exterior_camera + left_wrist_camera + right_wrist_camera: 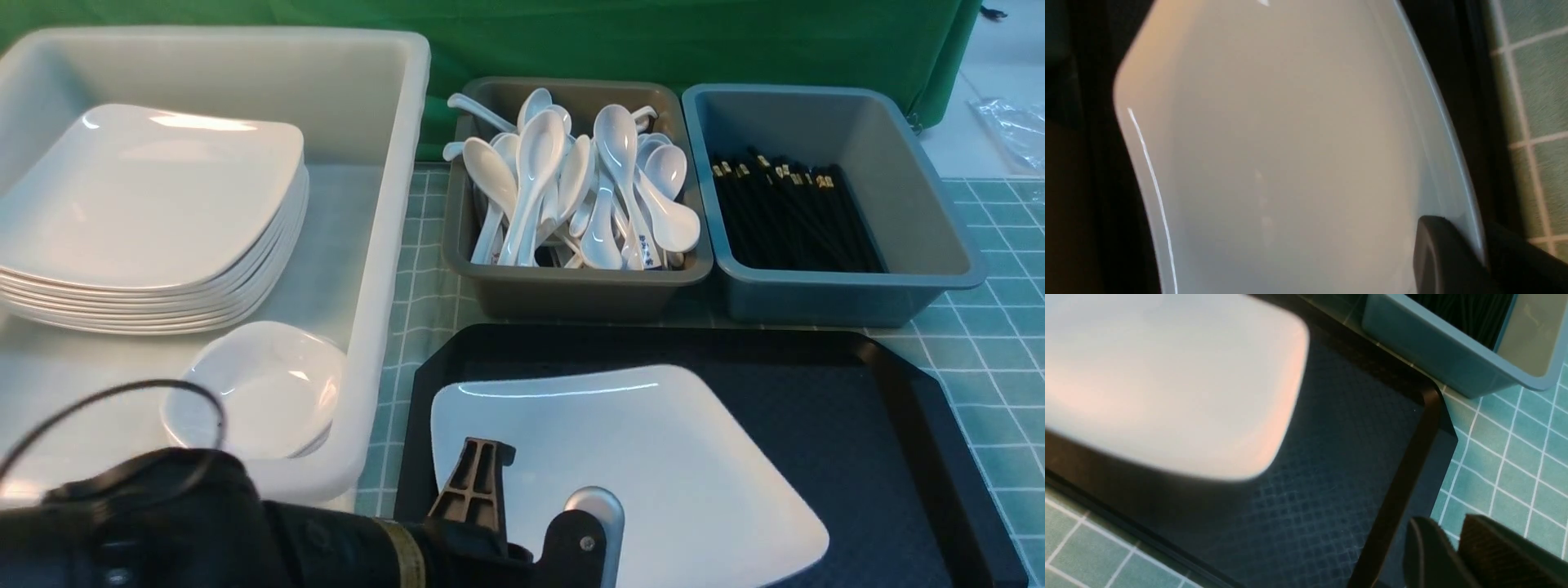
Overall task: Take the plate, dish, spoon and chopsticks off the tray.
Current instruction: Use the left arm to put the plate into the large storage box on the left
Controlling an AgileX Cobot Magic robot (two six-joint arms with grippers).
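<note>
Closest to the lens, my left arm (163, 523) fills the lower left of the frame, black and bulky, with a thin cable looped over it. My left pincer (531, 506) reaches onto the plate (645, 441) from its near edge. In the wrist view one dark finger (1437, 253) lies over the white face and the other sits beyond the rim, so the two are drawn tight with the rim pinched between them.

That plate is in the lower middle of the frame, over the left half of the tray (865, 408); whether it touches the textured floor I cannot tell. My right pincer (1453, 543) hangs beside the tray's edge, its fingers a sliver apart and empty.

Everything stands on a teal checked cloth (980, 343) with white lines, and a green curtain (653, 41) runs along the top. At upper left a white tub (392, 245) holds stacked plates (155, 204) and small dishes (261, 384). At top middle a grey tub (571, 290) is heaped with spoons (571, 188). Right of it a blue-grey tub (816, 298) holds black chopsticks (784, 216). At the upper right corner, crumpled clear plastic (1012, 122) lies on pale floor.
</note>
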